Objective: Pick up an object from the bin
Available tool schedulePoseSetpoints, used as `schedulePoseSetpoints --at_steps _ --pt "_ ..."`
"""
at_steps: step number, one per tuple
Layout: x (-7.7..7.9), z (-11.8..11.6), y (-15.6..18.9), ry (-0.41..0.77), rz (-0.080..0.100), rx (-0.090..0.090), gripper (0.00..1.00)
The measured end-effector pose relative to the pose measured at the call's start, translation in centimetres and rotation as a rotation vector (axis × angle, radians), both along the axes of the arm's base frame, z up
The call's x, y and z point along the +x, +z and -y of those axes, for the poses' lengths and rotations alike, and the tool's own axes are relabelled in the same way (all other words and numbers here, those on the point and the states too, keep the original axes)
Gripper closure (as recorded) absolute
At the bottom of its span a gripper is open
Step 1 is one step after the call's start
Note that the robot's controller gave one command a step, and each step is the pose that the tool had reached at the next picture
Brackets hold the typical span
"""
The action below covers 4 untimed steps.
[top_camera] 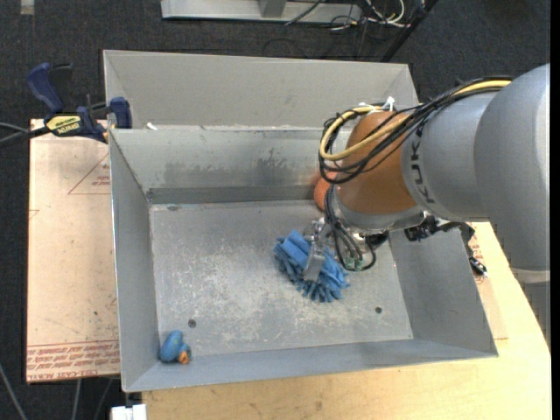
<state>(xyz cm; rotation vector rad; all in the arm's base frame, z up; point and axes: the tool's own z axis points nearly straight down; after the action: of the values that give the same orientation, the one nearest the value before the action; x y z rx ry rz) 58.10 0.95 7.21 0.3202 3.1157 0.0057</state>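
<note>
Gripper (316, 263) pressed into blue bristly plastic bundle (292, 252) on scuffed grey metal bin (219, 274); grip indiscernible; dark carpet (70, 24) around.

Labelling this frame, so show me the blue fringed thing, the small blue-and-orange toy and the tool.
blue fringed thing (291, 252): camera view, its left lobe, mid-bin.
small blue-and-orange toy (173, 348): camera view, its blue body, near-left corner.
tool (317, 266): camera view, its tip over the blue fringed thing.

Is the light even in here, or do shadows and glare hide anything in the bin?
Camera view: lighting is soft and even, with no hard glare on the grey bin; the arm casts only a faint shadow round the blue frilly thing beneath the gripper; the small blue-and-orange toy in the near-left corner is plainly lit.
</note>
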Motion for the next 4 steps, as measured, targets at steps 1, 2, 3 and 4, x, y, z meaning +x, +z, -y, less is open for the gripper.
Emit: schedulePoseSetpoints --at_steps 1,2,3,4 --pt "0.0 0.0 0.0 0.0 0.0 0.0 1.0" --pt "-0.1 0.0 0.3 0.001 -0.003 0.0 1.0" --pt "-0.3 0.0 2.0 0.001 -0.011 0.0 1.0" --pt "-0.2 0.0 4.3 0.001 -0.006 0.0 1.0"
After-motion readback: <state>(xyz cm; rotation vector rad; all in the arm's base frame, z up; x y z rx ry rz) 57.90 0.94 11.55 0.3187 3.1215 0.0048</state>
